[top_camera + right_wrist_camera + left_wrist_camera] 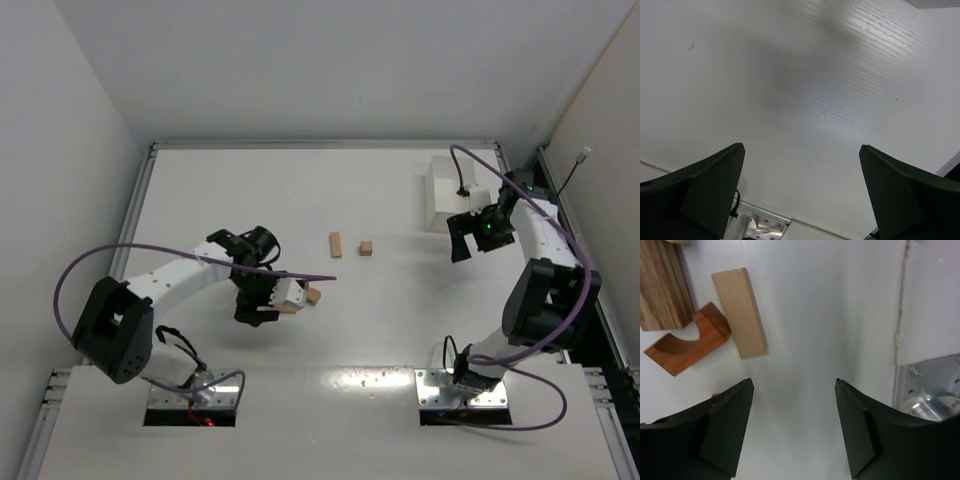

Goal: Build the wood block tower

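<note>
A pale tan bar lies flat on the white table, touching a reddish-brown arch piece. A darker striped wood block sits just beyond them at the top left of the left wrist view. My left gripper is open over bare table beside these pieces, with nothing between its fingers. From above, this cluster shows beside the left gripper. Another tan bar and a small cube lie mid-table. My right gripper hangs open and holds nothing.
A white tray stands at the back right, just behind the right gripper. A purple cable crosses over the left wrist. A metal mounting plate and the table's near edge lie at the right of the left wrist view.
</note>
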Controlling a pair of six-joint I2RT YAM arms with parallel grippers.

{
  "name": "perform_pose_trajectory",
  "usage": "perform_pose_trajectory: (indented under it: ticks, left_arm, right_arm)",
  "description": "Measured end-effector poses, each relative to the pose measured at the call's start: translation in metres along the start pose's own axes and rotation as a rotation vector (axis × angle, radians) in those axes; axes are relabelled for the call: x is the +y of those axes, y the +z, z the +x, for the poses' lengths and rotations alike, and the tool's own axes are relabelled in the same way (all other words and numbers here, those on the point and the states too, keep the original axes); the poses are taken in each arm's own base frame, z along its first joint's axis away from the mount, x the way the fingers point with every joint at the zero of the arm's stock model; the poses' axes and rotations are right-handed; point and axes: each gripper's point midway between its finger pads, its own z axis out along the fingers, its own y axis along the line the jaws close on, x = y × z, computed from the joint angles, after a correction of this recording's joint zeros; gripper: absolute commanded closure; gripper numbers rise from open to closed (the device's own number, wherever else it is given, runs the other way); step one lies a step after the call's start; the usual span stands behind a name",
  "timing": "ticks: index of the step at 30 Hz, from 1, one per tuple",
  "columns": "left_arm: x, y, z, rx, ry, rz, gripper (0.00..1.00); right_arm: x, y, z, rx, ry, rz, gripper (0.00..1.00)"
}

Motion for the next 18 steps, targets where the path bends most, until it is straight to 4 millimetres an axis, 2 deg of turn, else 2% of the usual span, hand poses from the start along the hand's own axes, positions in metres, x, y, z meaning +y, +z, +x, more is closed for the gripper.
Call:
perform_pose_trajectory:
  ticks: [9, 18]
  left_arm:
    - [0.026, 0.033, 0.001, 0.027, -0.086, -0.014, 0.4]
    - [0.046, 0.047, 0.001, 0.042, -0.118, -0.036, 0.41]
  right_arm:
    - [0.001, -0.001, 0.001, 0.005, 0.001, -0.004, 0.03]
    - [0.005, -0.005, 0.003, 0.006, 0.002, -0.006, 0.03]
